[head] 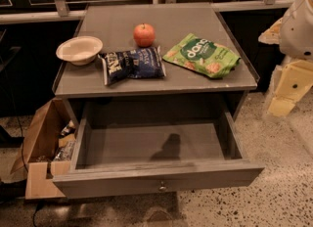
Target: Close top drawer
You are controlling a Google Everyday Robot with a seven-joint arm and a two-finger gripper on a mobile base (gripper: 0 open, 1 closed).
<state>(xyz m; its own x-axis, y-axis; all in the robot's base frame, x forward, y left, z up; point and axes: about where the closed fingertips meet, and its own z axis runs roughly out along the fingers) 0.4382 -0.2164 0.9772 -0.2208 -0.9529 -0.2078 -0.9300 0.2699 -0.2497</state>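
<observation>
The top drawer (159, 178) of the grey cabinet is pulled far out toward me. Its box is empty, with only a shadow on its floor. Its plain flat front has a small round metal knob (162, 188) at the centre. My gripper (282, 104), pale yellow below the white arm (299, 25), hangs at the right edge of the view. It is to the right of the cabinet, level with the drawer's back right corner, and apart from the drawer. It holds nothing that I can see.
On the cabinet top (117, 25) lie a white bowl (79, 50), a red apple (144, 34), a dark blue chip bag (132, 63) and a green snack bag (201, 55). An open cardboard box (41, 143) stands on the floor at the left of the drawer.
</observation>
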